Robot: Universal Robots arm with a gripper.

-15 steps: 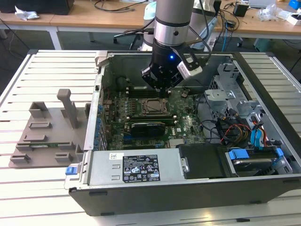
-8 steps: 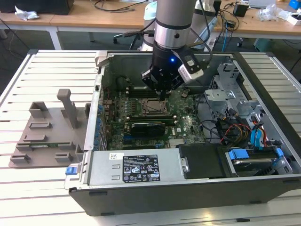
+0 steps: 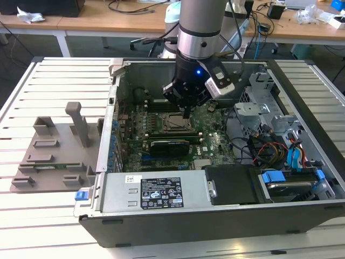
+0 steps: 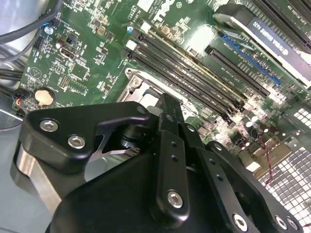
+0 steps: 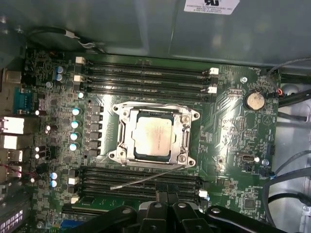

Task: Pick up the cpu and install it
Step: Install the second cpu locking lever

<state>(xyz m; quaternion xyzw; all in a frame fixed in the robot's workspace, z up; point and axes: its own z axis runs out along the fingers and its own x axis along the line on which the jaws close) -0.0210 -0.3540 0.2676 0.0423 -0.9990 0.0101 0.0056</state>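
In the exterior view I see my claw [image 3: 186,111] hanging inside the open computer case [image 3: 302,97], directly above the socket [image 3: 173,123]; in the first wrist view the cpu [image 5: 153,135] lies seated in that socket frame, straight beneath the claw; in the second wrist view the claw's fingers [image 4: 167,116] look pressed together, gripping nothing.

lab: cluttered desks [image 3: 108,21]; robot arm [image 3: 200,27]
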